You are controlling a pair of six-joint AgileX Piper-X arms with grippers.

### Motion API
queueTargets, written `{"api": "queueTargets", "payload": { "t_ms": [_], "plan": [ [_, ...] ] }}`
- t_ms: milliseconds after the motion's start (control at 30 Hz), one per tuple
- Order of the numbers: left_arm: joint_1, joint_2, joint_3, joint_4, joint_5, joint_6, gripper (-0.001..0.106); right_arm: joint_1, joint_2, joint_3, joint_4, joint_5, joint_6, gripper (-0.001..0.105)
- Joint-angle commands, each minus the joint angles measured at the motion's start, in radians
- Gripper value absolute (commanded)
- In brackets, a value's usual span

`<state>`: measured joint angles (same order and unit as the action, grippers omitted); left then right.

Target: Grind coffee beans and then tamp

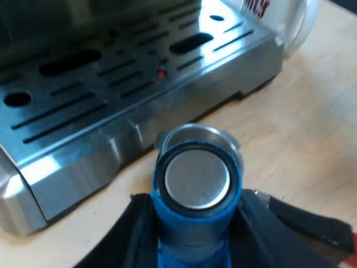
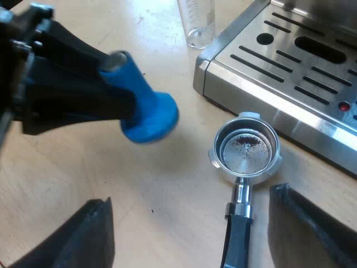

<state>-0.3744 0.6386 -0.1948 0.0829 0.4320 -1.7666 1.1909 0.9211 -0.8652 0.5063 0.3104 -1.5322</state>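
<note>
The left gripper (image 1: 195, 226) has its jaws clamped on the blue tamper (image 1: 196, 181), held above the bench (image 2: 67, 167) just beside the holder (image 2: 241, 192). The holder lies on the bench near the machine's (image 2: 290, 84) front, with traces of coffee in its basket. The right gripper (image 2: 192, 231) hangs over the holder's handle, jaws wide apart.

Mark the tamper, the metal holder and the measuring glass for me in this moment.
tamper (image 1: 196, 178): left wrist view, on its round metal face.
metal holder (image 2: 245, 149): right wrist view, on the floor of its basket.
measuring glass (image 2: 199, 25): right wrist view, on its clear wall.
</note>
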Motion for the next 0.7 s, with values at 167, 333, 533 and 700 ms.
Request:
{"api": "queueTargets", "payload": {
  "t_ms": [167, 333, 533, 700],
  "plan": [
    [-0.003, -0.185, -0.052, 0.204, -0.001, -0.002, 0.021, 0.003, -0.004, -0.008, 0.000, 0.008, -0.012, 0.060],
    [-0.003, -0.258, -0.108, 0.397, -0.001, 0.044, 0.021, 0.003, -0.004, -0.006, 0.000, 0.008, -0.012, 0.060],
    [-0.003, -0.274, -0.134, 0.473, -0.001, 0.103, 0.021, -0.001, -0.004, 0.032, -0.010, 0.017, -0.019, 0.060],
    [-0.003, -0.274, -0.134, 0.473, -0.001, 0.111, 0.021, -0.001, -0.004, 0.114, -0.057, 0.105, -0.014, 0.060]
  ]
}}
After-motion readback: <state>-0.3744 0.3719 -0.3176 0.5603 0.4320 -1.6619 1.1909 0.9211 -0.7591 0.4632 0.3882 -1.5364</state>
